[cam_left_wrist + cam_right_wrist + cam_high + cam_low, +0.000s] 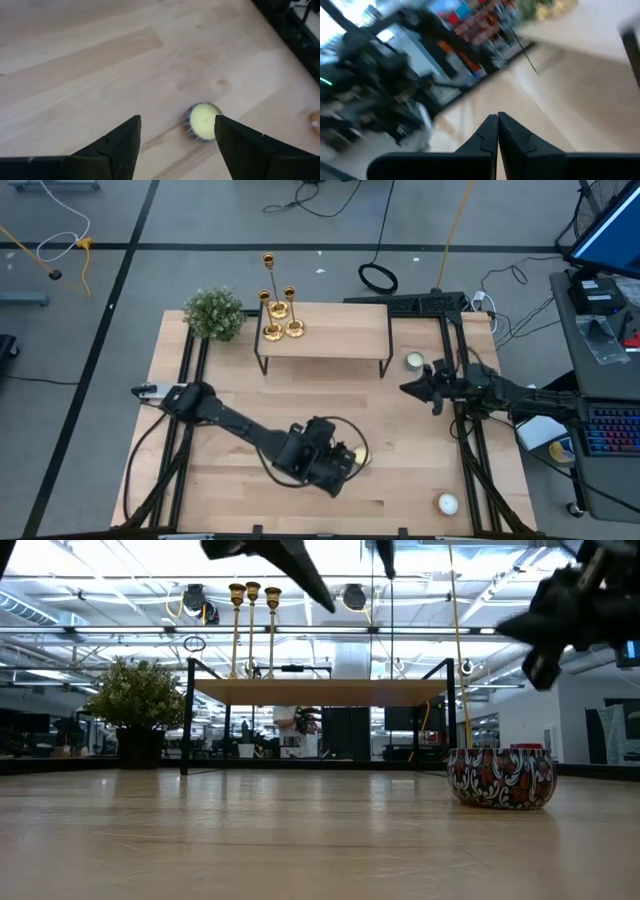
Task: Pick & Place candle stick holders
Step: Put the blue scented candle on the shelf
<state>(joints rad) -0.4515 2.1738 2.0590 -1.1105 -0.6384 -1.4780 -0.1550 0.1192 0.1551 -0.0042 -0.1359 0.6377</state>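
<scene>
My left gripper [177,137] hung over the front of the counter [300,405] with its jaws released, spread wide and grasping nothing. Just ahead of its fingers [120,145] sat a small candle tin [201,121] with pale yellow wax, resting on the wood. My right gripper [498,122] waited near the counter's right edge, jaws clenched tight together and empty. Another small candle [414,361] lay just beside it, and a third [447,503] sat at the front right corner. The three candle stick holders [279,315] stood upright, clustered on the left end of the raised shelf [330,335] at the back. A potted plant [214,313] stood left of the shelf.
</scene>
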